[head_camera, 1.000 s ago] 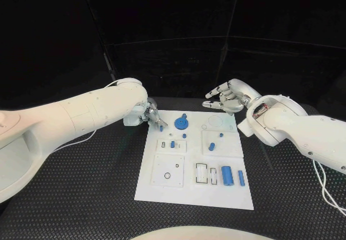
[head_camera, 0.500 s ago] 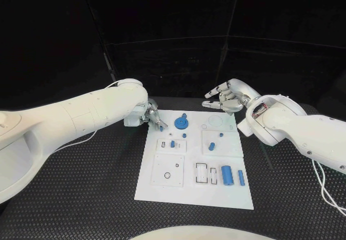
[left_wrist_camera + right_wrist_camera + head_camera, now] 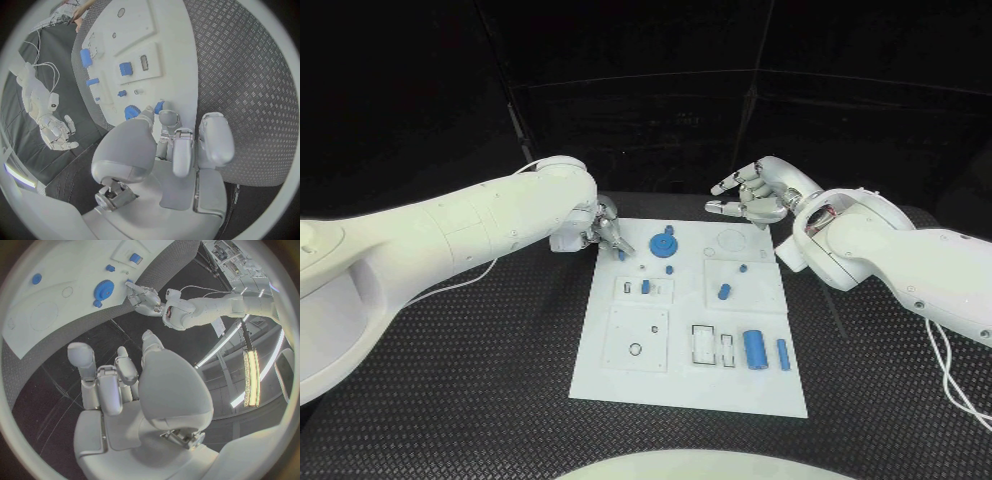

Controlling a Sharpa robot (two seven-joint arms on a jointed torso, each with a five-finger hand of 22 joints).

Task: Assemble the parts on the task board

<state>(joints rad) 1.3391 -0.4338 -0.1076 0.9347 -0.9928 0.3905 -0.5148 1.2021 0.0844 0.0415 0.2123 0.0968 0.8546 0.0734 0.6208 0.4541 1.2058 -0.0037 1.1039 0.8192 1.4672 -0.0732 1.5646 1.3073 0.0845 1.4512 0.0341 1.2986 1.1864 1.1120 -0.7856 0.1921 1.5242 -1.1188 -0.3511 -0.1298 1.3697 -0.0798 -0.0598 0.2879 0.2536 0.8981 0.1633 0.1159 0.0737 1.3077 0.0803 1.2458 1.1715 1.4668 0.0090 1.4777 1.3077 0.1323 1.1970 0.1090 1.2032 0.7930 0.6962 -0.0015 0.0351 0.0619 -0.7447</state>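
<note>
Starting nearest the robot, the task board (image 3: 632, 385) carries a blue cylinder (image 3: 754, 351) and a thinner blue bar (image 3: 782, 356) at its near right, both lying with long axes running near-to-far. Further on sit a small blue peg (image 3: 723, 292) and, toward the far edge, a blue gear (image 3: 662, 243). The left hand (image 3: 606, 235) is at the board's far-left corner, about nine o'clock from the gear, fingertips around a small blue piece (image 3: 159, 106), not yet closed on it. The right hand (image 3: 751, 195) hovers beyond the far edge at one o'clock, fingers spread, holding nothing. I judge the left hand nearer the gear.
</note>
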